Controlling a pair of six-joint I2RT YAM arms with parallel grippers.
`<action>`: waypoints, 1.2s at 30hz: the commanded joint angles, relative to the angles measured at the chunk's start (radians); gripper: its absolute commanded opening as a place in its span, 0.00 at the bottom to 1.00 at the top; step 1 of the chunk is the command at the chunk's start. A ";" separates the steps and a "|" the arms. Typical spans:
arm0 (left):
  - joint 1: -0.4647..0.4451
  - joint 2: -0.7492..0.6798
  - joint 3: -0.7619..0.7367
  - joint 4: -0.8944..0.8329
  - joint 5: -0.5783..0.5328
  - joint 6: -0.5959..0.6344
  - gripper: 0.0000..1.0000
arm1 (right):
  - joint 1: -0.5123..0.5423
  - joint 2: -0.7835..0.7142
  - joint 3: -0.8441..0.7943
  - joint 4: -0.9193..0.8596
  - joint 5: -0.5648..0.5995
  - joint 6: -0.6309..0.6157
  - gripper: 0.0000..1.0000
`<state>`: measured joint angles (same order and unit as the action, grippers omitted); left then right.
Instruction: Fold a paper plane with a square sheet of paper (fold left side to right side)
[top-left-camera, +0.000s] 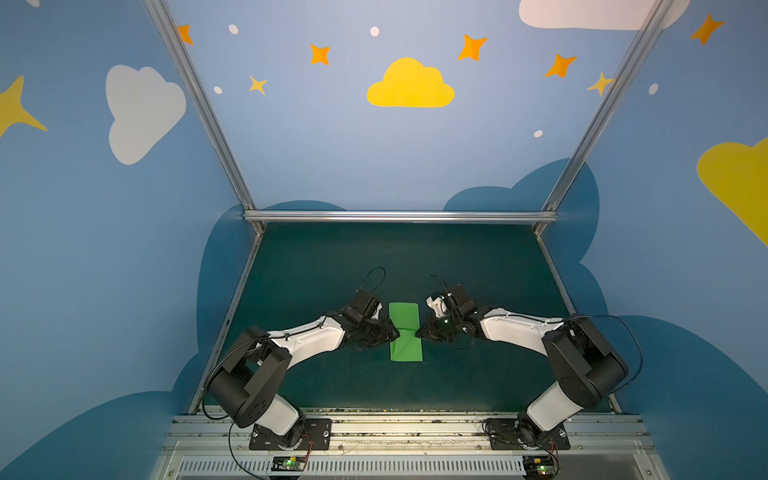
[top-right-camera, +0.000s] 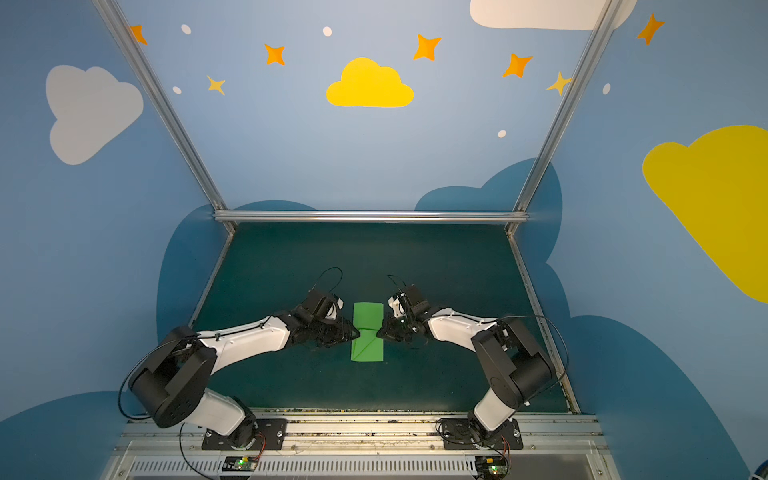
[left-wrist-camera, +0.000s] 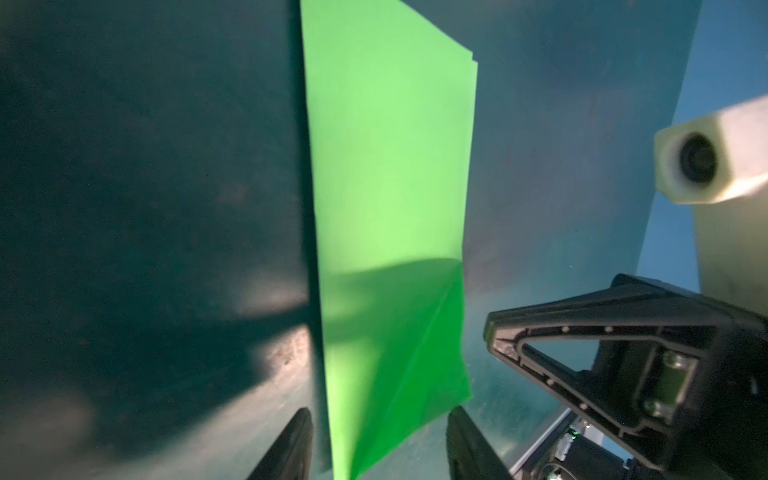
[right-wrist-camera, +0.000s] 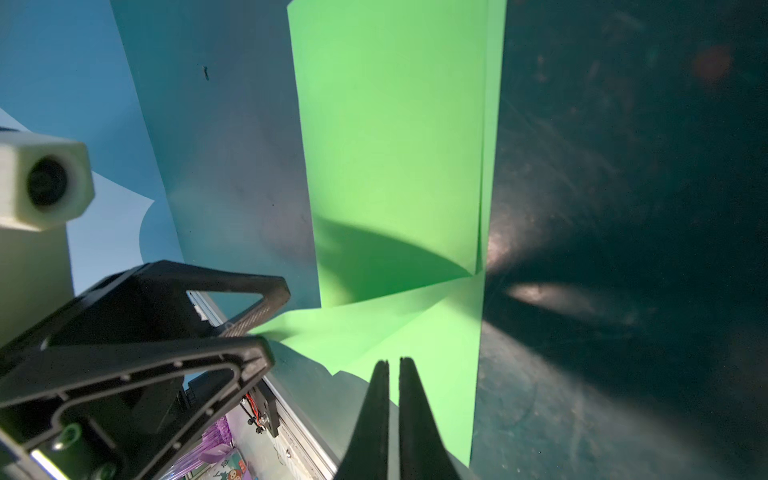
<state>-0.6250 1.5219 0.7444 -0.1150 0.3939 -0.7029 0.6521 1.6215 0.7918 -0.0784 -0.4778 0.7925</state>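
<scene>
Sheet of paper (top-left-camera: 404, 316): green, folded to a narrow strip, mid-surface (top-left-camera: 478, 270). Left end effector (top-left-camera: 395, 332) at its 9 o'clock, parted, paper edge between; right end effector (top-left-camera: 417, 331) at 3 o'clock, closed

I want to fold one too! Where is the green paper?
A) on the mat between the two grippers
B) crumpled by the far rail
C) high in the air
A: the green paper lies on the mat, between the left gripper and the right gripper.
</scene>
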 joint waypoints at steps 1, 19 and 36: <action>0.008 0.009 0.030 -0.035 -0.002 0.044 0.59 | 0.009 0.017 -0.001 0.012 0.003 0.011 0.08; 0.018 0.139 0.028 0.048 0.014 0.053 0.60 | 0.006 0.128 0.034 0.052 -0.008 0.022 0.07; 0.021 0.175 -0.022 0.187 0.077 -0.010 0.30 | 0.003 0.152 0.016 0.069 -0.008 0.024 0.07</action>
<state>-0.6025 1.6802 0.7410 0.0685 0.4641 -0.7010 0.6552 1.7504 0.8040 -0.0078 -0.4980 0.8120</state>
